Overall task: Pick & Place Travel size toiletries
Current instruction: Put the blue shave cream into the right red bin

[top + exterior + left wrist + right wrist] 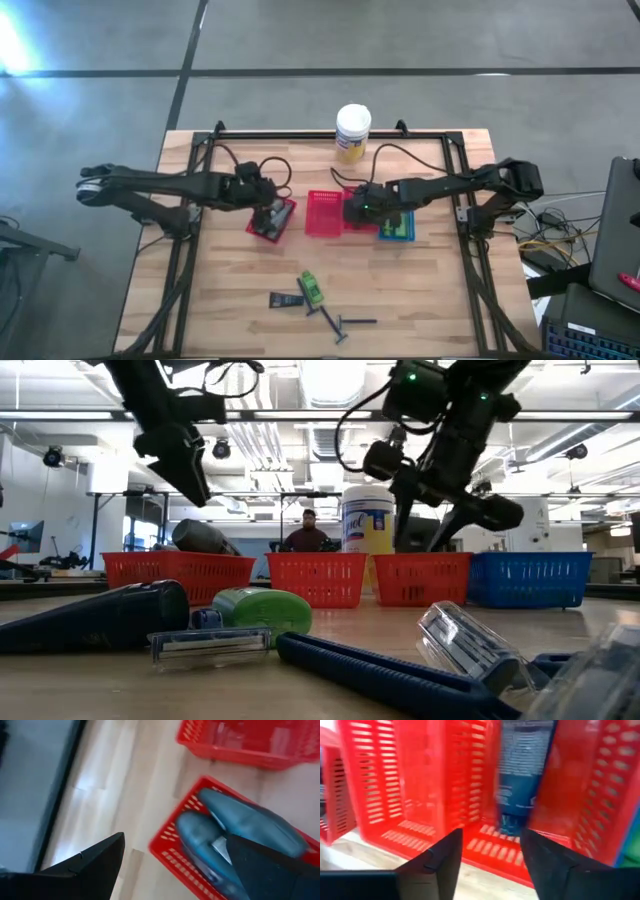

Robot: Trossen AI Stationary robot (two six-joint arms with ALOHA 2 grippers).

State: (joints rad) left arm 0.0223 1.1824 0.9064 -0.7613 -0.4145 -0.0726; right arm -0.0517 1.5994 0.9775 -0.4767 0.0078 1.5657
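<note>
Loose toiletries lie near the table's near edge: a green tube (312, 290), a flat dark packet (288, 299) and three dark razors (345, 322); the low view shows them up close, with the green tube (262, 610). My left gripper (270, 212) (175, 840) hovers open over a red basket (170, 845) in which two grey tubes (240, 820) lie. My right gripper (352, 208) (491, 834) is open above another red basket (420, 780); a dark blue packet (522, 775) sits inside it, against its wall.
Three red baskets (178, 575) (318, 578) (422, 578) and a blue basket (397, 228) (528, 578) stand in a row across mid-table. A white-lidded yellow canister (352, 132) stands at the far edge. Bare wood lies left and right of the loose items. A person sits beyond the table.
</note>
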